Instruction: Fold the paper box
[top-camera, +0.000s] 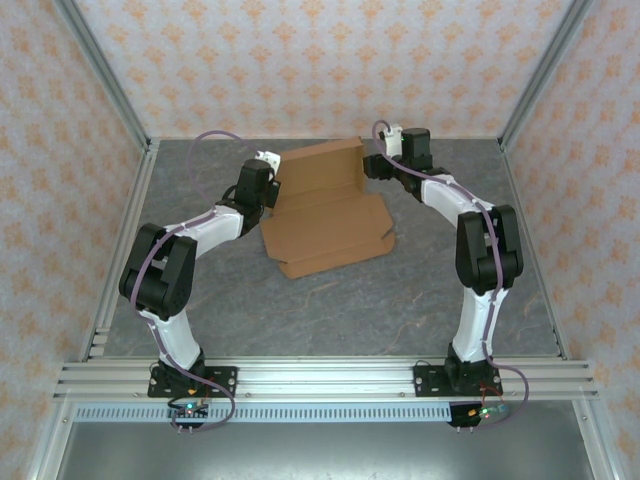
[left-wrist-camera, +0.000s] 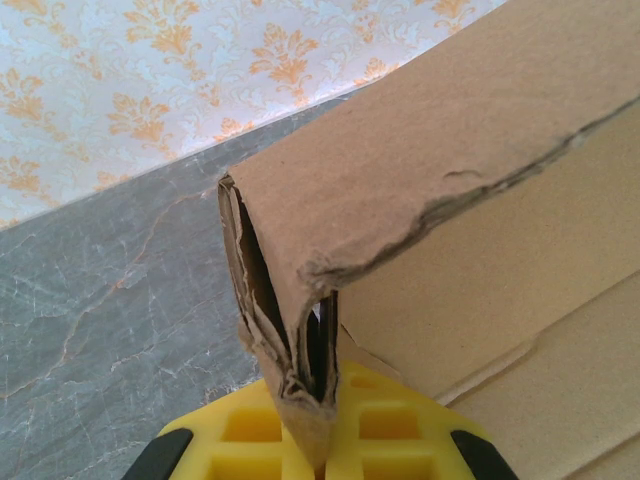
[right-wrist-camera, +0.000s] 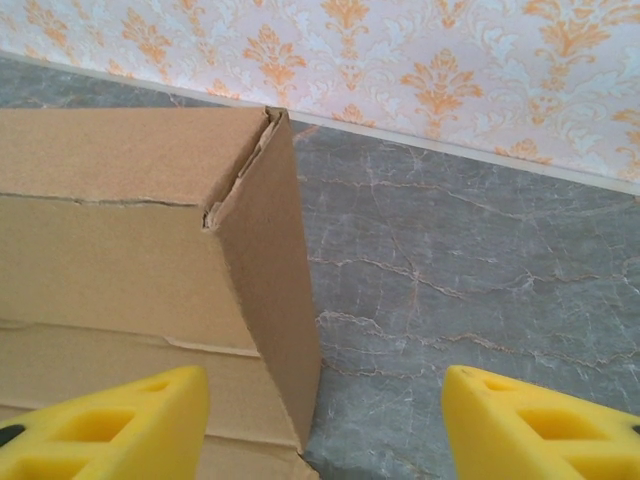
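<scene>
We judge the fold to be partway done. The paper box (top-camera: 325, 215) sits on the desk (top-camera: 420, 300) beyond both arm bases, and its rear wall (top-camera: 322, 163) already stands up. From the left wrist camera, the top edge of that wall looks doubled over into a thick, rather torn rim. At the box's right end a side flap (right-wrist-camera: 285, 270) is turned forward to make an upright corner. The nearer front panel (top-camera: 330, 240) lies flat on the desk, not yet raised. The left end effector (left-wrist-camera: 318, 440) is at the box's left end, clenched on the crumpled corner of the doubled rim, with cardboard layers pinched between its yellow fingers (left-wrist-camera: 390, 430). The right end effector (right-wrist-camera: 322, 400) is at the box's right end, released, with its fingers (right-wrist-camera: 120, 425) spread wide. The side flap's lower edge lies between them, but we see neither finger touching it. What seems left is to seat the doubled rear wall properly, raise the remaining walls from the flat panel, tuck the tabs and close the shape. The torn crease along the rim suggests the cardboard may not hold its fold cleanly.
</scene>
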